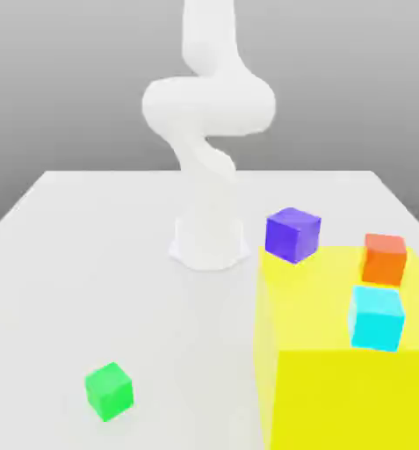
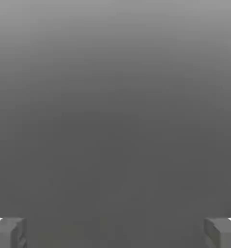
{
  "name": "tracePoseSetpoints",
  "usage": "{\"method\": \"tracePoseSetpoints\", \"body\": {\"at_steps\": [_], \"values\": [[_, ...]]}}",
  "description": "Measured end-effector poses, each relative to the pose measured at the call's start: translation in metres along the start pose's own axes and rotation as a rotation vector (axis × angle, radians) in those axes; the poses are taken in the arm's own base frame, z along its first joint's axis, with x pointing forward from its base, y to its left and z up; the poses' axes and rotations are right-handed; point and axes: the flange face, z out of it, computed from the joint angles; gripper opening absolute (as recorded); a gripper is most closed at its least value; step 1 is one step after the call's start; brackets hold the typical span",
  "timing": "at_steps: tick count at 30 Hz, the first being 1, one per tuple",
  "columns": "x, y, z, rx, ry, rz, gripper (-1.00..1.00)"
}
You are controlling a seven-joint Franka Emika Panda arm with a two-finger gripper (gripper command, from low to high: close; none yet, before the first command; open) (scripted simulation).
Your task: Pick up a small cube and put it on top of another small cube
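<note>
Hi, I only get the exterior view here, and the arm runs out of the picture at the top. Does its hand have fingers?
Observer: Yes, the hand view shows the gripper with two fingers.
Operator: Are they pinching together?
Observer: No, they stand wide apart, one near each side edge of the hand view.
Operator: So has it picked up a block already?
Observer: No, there is nothing between them, just plain grey; the green cube you see is not in its grip.
</note>
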Motion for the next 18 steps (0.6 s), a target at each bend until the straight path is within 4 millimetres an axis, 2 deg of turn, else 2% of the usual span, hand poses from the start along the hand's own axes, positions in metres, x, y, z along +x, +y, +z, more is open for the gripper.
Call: {"method": "tracePoseSetpoints", "body": {"at_steps": [4,8,13,18], "values": [[0.006,0.026,0.088,-0.123,-0.046,0.118,0.0],[0.004,0.064,0.166,-0.24,-0.088,0.235,0.0],[-0.01,0.128,0.252,-0.384,-0.139,0.385,0.0],[-0.036,0.205,0.321,-0.526,-0.187,0.546,0.0]]}}
